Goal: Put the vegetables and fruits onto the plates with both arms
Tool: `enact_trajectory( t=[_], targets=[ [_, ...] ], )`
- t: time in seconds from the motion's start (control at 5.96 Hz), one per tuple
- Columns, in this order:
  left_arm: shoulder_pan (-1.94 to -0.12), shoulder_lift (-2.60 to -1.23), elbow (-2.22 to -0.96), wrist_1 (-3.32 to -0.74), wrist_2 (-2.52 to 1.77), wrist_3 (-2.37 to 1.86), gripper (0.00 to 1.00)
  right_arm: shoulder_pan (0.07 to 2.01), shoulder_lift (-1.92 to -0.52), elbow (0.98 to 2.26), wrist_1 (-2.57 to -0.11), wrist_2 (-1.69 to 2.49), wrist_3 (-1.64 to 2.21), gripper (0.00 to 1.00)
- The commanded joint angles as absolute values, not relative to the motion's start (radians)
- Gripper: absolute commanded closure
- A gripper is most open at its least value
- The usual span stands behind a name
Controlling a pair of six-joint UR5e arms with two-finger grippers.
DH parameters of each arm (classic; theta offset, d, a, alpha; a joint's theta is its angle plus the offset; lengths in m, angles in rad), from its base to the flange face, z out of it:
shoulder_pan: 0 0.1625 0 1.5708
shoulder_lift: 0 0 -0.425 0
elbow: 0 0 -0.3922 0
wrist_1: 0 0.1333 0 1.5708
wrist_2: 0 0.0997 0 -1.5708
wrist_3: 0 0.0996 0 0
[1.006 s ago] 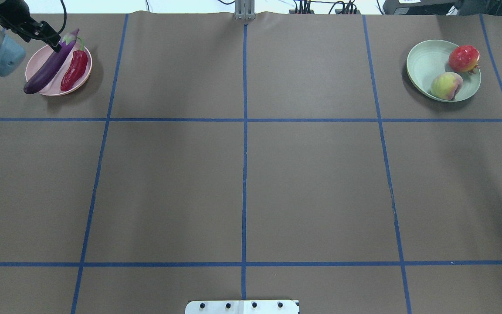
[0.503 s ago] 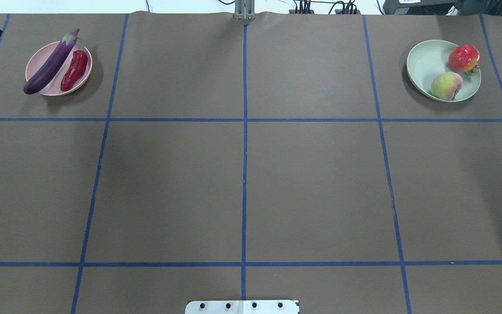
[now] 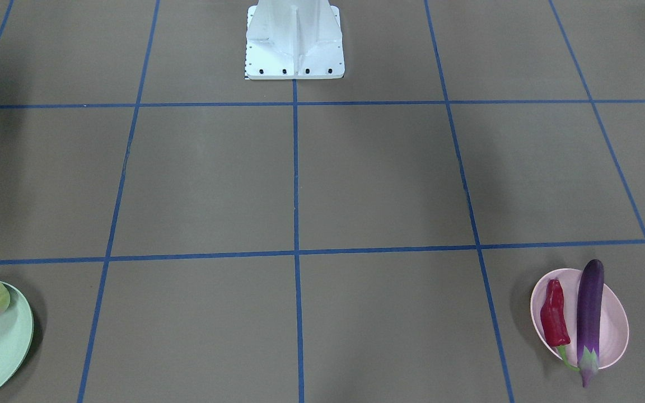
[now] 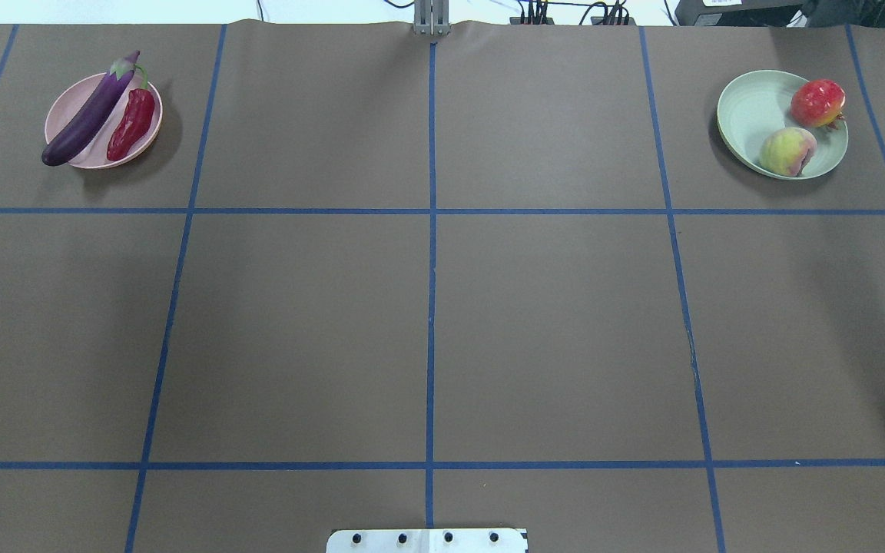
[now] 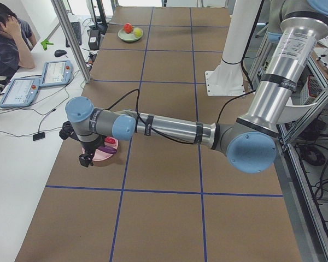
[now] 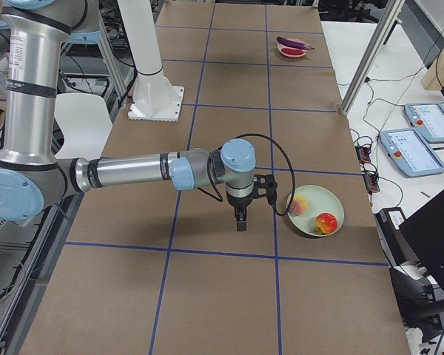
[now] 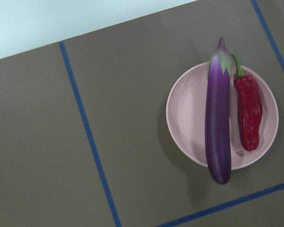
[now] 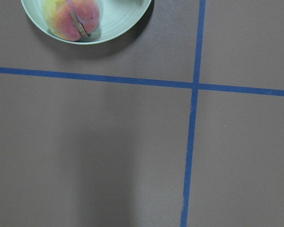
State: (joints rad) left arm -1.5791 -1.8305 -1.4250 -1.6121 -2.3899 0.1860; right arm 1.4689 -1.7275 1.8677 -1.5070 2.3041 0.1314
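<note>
The purple eggplant and red chili lie on the pink plate at the far left. The peach and red bumpy ball lie on the green plate at the far right. The left wrist view looks down on the eggplant and chili. My left gripper hangs beside the pink plate; I cannot tell if it is open. My right gripper hangs short of the green plate; I cannot tell its state either.
The white base block stands at the robot's edge of the brown table with blue tape lines. An operator sits at a side desk with tablets. Metal posts stand at the table's far edge.
My left arm, which was over the eggplant's stem end, has drawn back out of the overhead view to the left. The produce and plates have not moved.
</note>
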Motion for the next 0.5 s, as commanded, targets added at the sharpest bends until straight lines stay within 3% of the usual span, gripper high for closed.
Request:
enact_trajectory(
  t=[0.0,0.34],
  targets=[
    [-1.603,-1.590,-1.543,-1.685,-2.398,0.216,0.00,1.462,-1.717,1.864,-1.502,2.298,0.141,0.00],
    [-1.624,-1.432,-1.682,-1.747,-2.434,0.169,0.00,1.462,-1.713,1.867,-1.497,2.298,0.144,0.00]
  ],
)
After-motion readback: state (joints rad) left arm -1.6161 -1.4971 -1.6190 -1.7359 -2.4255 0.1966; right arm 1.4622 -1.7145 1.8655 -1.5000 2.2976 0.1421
